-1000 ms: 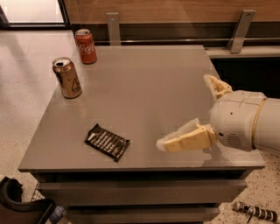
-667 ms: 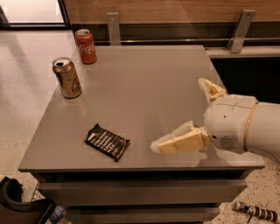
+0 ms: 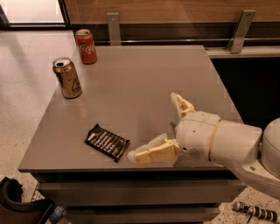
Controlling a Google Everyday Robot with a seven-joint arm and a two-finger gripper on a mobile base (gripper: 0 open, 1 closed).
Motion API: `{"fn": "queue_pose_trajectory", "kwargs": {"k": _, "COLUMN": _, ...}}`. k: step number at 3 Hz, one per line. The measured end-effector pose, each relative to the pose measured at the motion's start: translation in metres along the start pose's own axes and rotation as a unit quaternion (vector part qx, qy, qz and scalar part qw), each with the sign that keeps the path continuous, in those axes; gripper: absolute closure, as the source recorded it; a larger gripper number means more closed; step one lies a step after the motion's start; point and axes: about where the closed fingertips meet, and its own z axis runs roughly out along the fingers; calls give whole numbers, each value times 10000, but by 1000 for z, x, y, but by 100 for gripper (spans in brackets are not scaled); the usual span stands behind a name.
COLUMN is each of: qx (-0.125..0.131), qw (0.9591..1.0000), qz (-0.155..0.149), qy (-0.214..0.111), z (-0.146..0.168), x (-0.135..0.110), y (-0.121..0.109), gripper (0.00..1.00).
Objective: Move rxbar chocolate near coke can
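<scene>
Hand: I see my hand [image 3: 152, 126] low over the near right part of the table [image 3: 144, 74]. It is released, its two cream fingers spread wide with nothing between them.
Lower finger: this finger [image 3: 153, 152] lies almost level along the table's front edge with its tip pointing left. The tip ends just beside the right end of the snack bar [image 3: 107, 142]; I cannot tell whether they touch.
Upper finger: this finger [image 3: 181, 105] points away from me, toward the back of the table.
Arm: the rounded white arm [image 3: 227, 142] comes in from the right edge of the view and ends at the hand.
Snack bar: a flat black wrapper with rows of white lettering. It lies flat on the near left part of the table, turned at a slant, close to the front edge and not held.
Red can: the red can [image 3: 85, 46] stands upright at the far left corner of the table, silver top up, well apart from the snack bar.
Gold can: the gold can [image 3: 67, 78] stands upright near the left edge, with a dark emblem on its side. It is between the red can and the snack bar, nearer the red can.
Table: a plain grey top carrying both cans and the snack bar.
Floor: the pale speckled floor [image 3: 22, 87] shows to the left of the table.
Back wall: wood panelling [image 3: 175, 11] with two metal brackets [image 3: 113, 26] fixed below it.
</scene>
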Motion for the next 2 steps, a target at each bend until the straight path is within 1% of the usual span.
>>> {"fn": "queue_pose_trajectory", "kwargs": {"k": 1, "qx": -164, "qw": 9997, "qz": 45, "qy": -157, "z": 19, "x": 4, "y": 4, "gripper": 0}}
{"fn": "queue_pose_trajectory", "kwargs": {"k": 2, "qx": -160, "qw": 9998, "qz": 91, "qy": -10, "z": 45, "x": 18, "y": 14, "gripper": 0}}
